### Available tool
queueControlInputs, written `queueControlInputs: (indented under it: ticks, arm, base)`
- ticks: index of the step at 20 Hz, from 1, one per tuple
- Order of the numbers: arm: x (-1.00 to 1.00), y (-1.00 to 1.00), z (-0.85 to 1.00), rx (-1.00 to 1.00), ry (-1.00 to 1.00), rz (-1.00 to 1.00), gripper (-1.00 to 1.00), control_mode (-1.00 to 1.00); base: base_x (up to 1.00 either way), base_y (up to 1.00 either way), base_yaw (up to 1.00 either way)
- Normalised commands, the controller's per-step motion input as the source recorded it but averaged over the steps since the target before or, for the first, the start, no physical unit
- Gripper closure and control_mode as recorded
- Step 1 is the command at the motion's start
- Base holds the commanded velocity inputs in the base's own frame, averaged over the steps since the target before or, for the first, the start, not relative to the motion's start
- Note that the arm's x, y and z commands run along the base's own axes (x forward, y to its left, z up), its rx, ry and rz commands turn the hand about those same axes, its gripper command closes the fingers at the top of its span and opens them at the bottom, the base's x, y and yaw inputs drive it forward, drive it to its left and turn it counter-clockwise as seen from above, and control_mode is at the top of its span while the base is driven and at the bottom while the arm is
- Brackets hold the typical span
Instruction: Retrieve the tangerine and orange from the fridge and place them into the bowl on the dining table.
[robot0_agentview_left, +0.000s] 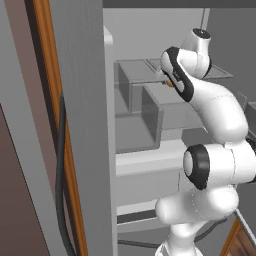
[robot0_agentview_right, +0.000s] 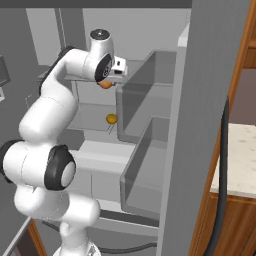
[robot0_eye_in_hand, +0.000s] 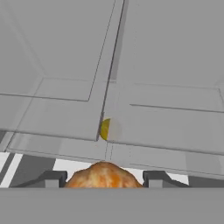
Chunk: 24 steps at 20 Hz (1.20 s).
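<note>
Fridge (robot0_agentview_right: 150, 30): tall, grey, both doors swung open; interior pale grey with shelves and clear bins. The right door (robot0_agentview_right: 200, 125) stands edge-on in the right base view with a long dark handle (robot0_agentview_right: 220, 180) down its outer face; two translucent door bins (robot0_agentview_right: 145, 175) are fixed to its inner side, one above the other. The left door (robot0_agentview_left: 82, 125) stands edge-on in the left base view, also with a dark handle (robot0_agentview_left: 61, 175).

Arm (robot0_agentview_right: 47, 115): white with dark joints, reaching up from the base into the fridge at upper-shelf height.

Table (robot0_agentview_right: 242, 160): a cream speckled top over brown wood, seen past the right door at the right edge of the right base view.

Gripper (robot0_eye_in_hand: 103, 179): inside the fridge, its two dark fingers (robot0_eye_in_hand: 52, 179) set on either side of an orange-coloured fruit. It is clamped on that fruit.

Orange (robot0_eye_in_hand: 103, 175): mottled orange-red skin, held between the fingers; in the right base view it hangs just below the hand (robot0_agentview_right: 105, 84), clear of the shelf.

Tangerine (robot0_agentview_right: 111, 119): smaller, yellow-orange, resting on a lower fridge shelf below the held fruit, well apart from it; partly hidden behind a shelf divider in the hand view (robot0_eye_in_hand: 105, 129).
</note>
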Motion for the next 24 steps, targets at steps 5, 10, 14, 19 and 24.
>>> queueControlInputs:
  ticks: [5, 10, 14, 19, 24]
  arm:
    - [-1.00, 0.00, -0.28, 0.00, -0.04, 0.00, 1.00, -1.00]
    - [-1.00, 0.00, -0.23, 0.00, -0.05, 0.00, 1.00, -1.00]
    - [-0.92, 0.00, -0.26, 0.00, -0.11, 0.00, 1.00, -1.00]
    - [-0.70, 0.01, -0.27, 0.00, -0.18, 0.00, 1.00, -1.00]
    - [0.00, 0.00, 0.00, 0.00, 0.00, 0.00, 1.00, 1.00]
  base:
    - [0.00, 0.00, 0.00]
    - [0.00, 0.00, 0.00]
    - [0.00, 0.00, 0.00]
    - [0.00, 0.00, 0.00]
    - [-0.86, 0.00, 0.00]
